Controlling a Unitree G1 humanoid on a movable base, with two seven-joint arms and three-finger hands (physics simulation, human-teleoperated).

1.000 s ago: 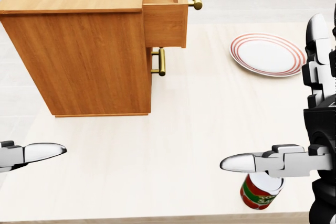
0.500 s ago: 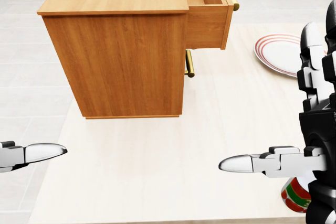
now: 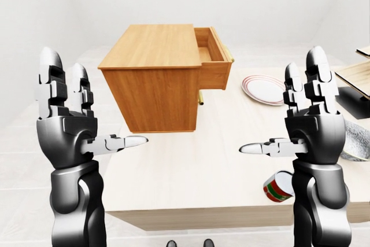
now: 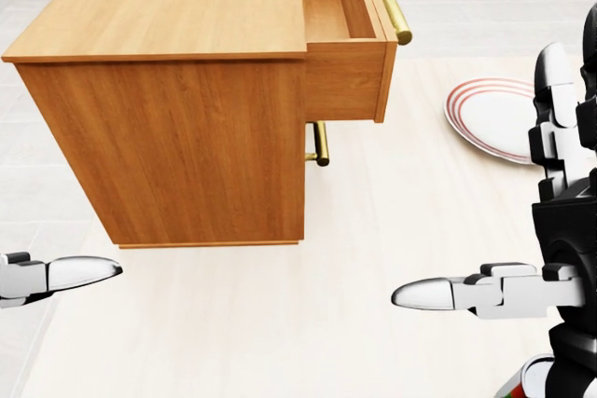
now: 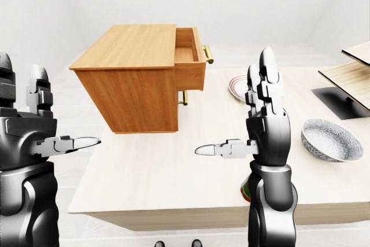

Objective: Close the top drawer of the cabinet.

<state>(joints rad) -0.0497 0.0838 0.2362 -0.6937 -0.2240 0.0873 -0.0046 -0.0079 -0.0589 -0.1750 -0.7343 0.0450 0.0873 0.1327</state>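
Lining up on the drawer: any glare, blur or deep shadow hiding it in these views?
Head view: sharp and evenly lit, drawer and handle clear, only a soft shadow under the drawer front. Left-eye view: crisp, no glare, cabinet fully readable. Right-eye view: equally clean, right hand sharp beside it.

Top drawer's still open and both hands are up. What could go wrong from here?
1. The right robot hand stands clear of the open top drawer; a push landing on the brass handle or a corner might skew the cabinet instead of closing it.
2. The can sits right under that arm at the table edge; lowering the arm could knock it off.
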